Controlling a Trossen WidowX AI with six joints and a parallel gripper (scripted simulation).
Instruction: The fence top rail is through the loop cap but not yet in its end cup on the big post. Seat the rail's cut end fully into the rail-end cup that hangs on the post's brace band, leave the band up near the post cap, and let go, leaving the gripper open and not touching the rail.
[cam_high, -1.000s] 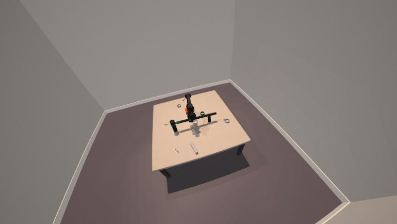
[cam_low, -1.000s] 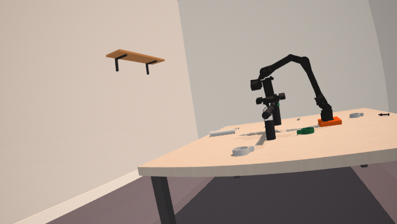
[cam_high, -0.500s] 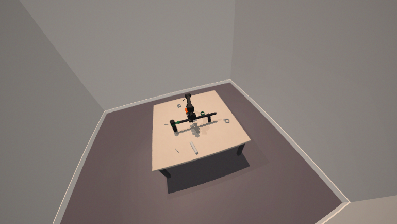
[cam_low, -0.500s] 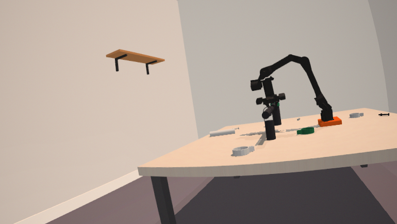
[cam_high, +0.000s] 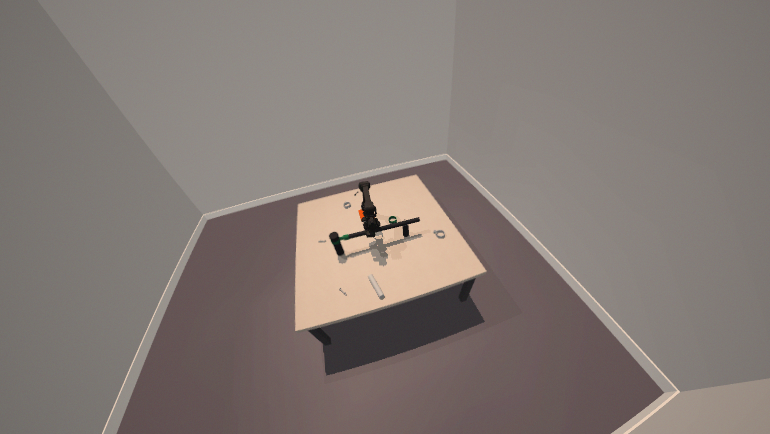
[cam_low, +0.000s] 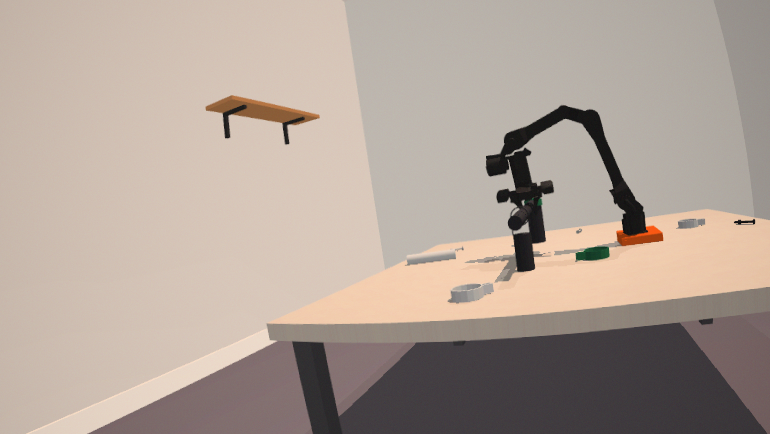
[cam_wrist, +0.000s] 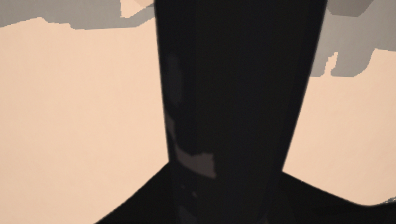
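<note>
In the top view, the claw (cam_high: 370, 233) (cam_low: 521, 207) is closed on the black rail (cam_high: 401, 223) (cam_low: 516, 221) (cam_wrist: 240, 90); beyond it, the green cup (cam_high: 345, 237) meets the rail's end. Push straight along the rail.

In the exterior view, keep it level.

In the wrist view, seating depth I cannot tell.

black rail (cam_high: 404, 223) (cam_low: 520, 216) (cam_wrist: 235, 100), orange base (cam_high: 361, 214) (cam_low: 639, 237), plain pale-peach tabletop (cam_high: 323, 301) (cam_low: 377, 307) (cam_wrist: 75, 110)
</note>
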